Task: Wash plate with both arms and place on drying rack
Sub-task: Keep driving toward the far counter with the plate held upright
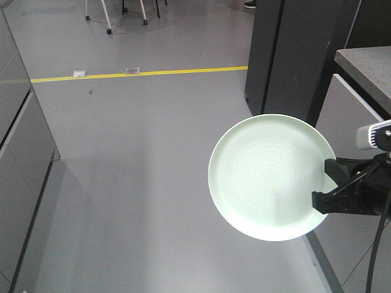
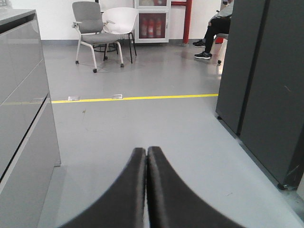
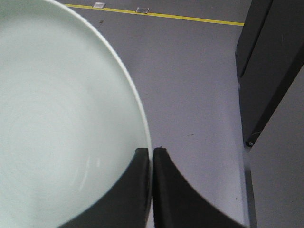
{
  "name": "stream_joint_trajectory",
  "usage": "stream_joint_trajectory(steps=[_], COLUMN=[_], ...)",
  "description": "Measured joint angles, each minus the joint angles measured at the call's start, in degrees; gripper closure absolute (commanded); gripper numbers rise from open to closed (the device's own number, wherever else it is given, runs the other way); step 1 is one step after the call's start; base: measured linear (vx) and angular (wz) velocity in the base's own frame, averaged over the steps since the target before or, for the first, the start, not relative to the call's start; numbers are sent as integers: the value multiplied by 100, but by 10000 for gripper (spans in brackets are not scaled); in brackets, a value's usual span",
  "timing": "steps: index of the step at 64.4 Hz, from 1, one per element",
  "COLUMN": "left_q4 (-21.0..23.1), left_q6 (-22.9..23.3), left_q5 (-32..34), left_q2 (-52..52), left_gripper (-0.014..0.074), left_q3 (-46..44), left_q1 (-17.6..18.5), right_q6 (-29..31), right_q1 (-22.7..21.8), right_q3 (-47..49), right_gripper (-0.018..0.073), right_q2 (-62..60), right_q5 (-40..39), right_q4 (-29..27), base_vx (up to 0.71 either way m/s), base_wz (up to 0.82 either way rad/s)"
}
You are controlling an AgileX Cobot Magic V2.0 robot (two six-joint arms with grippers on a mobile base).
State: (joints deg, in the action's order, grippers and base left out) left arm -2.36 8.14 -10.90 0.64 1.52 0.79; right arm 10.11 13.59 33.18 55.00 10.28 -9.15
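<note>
In the right wrist view the plate [image 3: 66,118] is cut off by the left and bottom edges, and part of its rim is hidden by the right end effector [image 3: 152,153]. In the left wrist view a seated person [image 2: 212,32] is half hidden behind a dark cabinet [image 2: 261,80].
</note>
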Motion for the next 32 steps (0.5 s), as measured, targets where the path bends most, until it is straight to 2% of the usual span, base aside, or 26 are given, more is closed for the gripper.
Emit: stream_joint_trajectory(steps=[32], left_q4=[0], left_q6=[0], left_q5=[0], left_q2=[0], left_gripper=[593], left_q3=[0], left_q1=[0], right_q6=[0], right_q1=[0], right_q3=[0], right_gripper=[564], right_q2=[0], right_q5=[0], right_q4=[0], base_vx=[5], base_wz=[-11])
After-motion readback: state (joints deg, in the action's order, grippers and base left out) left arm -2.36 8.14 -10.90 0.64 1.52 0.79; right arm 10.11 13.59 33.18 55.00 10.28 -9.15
